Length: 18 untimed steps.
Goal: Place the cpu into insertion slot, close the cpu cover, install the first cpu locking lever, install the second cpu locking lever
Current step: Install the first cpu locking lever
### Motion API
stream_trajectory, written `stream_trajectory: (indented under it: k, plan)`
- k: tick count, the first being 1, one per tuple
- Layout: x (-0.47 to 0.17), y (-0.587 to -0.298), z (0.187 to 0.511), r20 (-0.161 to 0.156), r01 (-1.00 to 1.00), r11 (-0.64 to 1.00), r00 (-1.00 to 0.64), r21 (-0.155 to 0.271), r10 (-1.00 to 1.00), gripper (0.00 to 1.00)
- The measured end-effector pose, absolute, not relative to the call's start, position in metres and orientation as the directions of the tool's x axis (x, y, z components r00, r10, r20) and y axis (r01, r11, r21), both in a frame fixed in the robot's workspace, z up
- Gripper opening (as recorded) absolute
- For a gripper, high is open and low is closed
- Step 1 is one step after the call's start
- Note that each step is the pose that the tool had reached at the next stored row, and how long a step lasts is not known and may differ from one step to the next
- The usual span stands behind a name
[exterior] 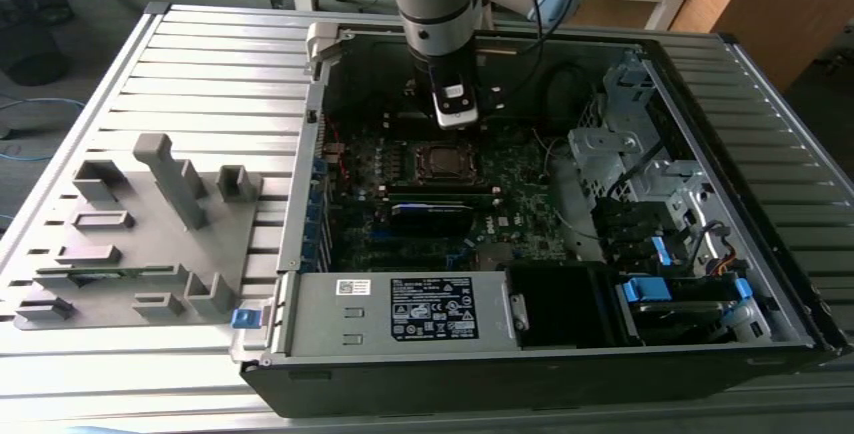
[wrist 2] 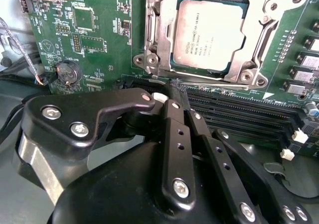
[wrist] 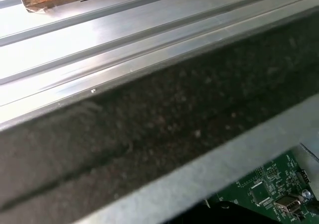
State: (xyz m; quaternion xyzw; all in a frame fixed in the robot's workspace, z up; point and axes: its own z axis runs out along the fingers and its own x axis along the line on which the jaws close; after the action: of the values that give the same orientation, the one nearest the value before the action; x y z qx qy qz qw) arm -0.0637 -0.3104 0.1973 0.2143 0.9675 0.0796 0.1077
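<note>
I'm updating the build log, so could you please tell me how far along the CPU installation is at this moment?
Done: the cpu sits in the insertion slot, and the cpu cover lies closed around it, its window framing the chip. In hand: nothing visible; in the second wrist view the gripper sits just off the socket, above the memory slots. Left: whether either locking lever is latched cannot be judged from these views.

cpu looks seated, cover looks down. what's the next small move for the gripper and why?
Probably ease the gripper toward the lever side of the cpu cover. In the second wrist view the cpu already lies in the insertion slot with the cover frame flat around it, and the gripper sits beside the socket, holding nothing I can see. Whether either lever is latched I cannot tell.
</note>
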Motion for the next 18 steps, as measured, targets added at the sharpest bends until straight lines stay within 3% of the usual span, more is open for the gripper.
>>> stream_trajectory:
  k: [18]
  plan:
    - [-0.0637,-0.3117,0.1948,-0.184,0.397,0.899,-0.884,0.187,0.429,0.11]
